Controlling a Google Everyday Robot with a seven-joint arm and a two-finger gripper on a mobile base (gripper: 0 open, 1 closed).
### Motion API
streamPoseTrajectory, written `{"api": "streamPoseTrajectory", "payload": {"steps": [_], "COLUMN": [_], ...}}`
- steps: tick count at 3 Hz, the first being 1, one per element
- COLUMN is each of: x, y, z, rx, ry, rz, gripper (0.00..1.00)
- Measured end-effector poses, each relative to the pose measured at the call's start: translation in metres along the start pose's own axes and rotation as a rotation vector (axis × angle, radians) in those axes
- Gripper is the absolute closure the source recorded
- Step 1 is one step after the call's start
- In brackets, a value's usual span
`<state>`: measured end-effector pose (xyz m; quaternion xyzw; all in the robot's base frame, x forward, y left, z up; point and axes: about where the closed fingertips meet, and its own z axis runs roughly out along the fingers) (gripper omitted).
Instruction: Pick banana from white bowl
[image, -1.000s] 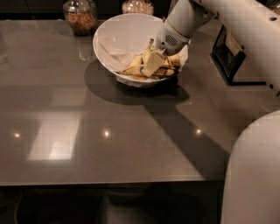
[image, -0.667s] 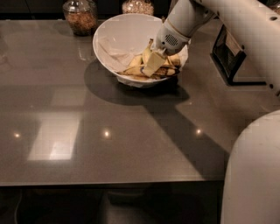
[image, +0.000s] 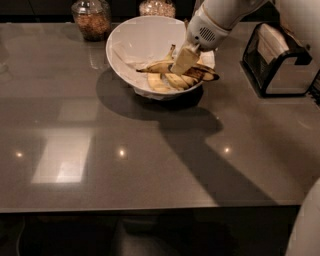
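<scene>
Reaching down from the upper right, the robot's white arm (image: 222, 17) brings the gripper (image: 183, 61) over the right half of the white bowl (image: 129, 36). The gripper's pale tip holds the banana, lifted off the fruit piled there. The pincer is closed on the banana, though only one flat cream face of it shows from this angle.

The banana is held up over the other bananas, on the side nearest the camera. It is long, yellow with heavy brown streaks. It runs crosswise from a dark tip at the left, under the gripper, toward darker brown ends near the bowl's right rim. Just below it, closer to the front wall, sit plainer yellow bananas (image: 167, 83), clear of it. The bowl's rear inner wall is bare glossy white, and crumpled white paper lines its left side.

The bowl stands on a dark grey polished countertop (image: 150, 165), toward its far edge, casting a broad shadow forward. Behind it to the left is a glass jar (image: 91, 19) with brown contents; a second jar (image: 157, 7) with paler contents is partly cut off at the top edge. To the right of the bowl, well apart, stands a black-framed napkin holder (image: 280, 62). Part of the robot's white body (image: 306, 230) fills the lower right corner.
</scene>
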<state>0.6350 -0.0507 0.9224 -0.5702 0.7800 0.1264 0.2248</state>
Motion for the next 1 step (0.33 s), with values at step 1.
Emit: {"api": "streamPoseTrajectory", "payload": {"steps": [1], "x": [0.0009], "y": [0.0024], "z": [-0.0243], "rx": [0.049], "ry": [0.01], "rz": [-0.022], "gripper": [1.0]}}
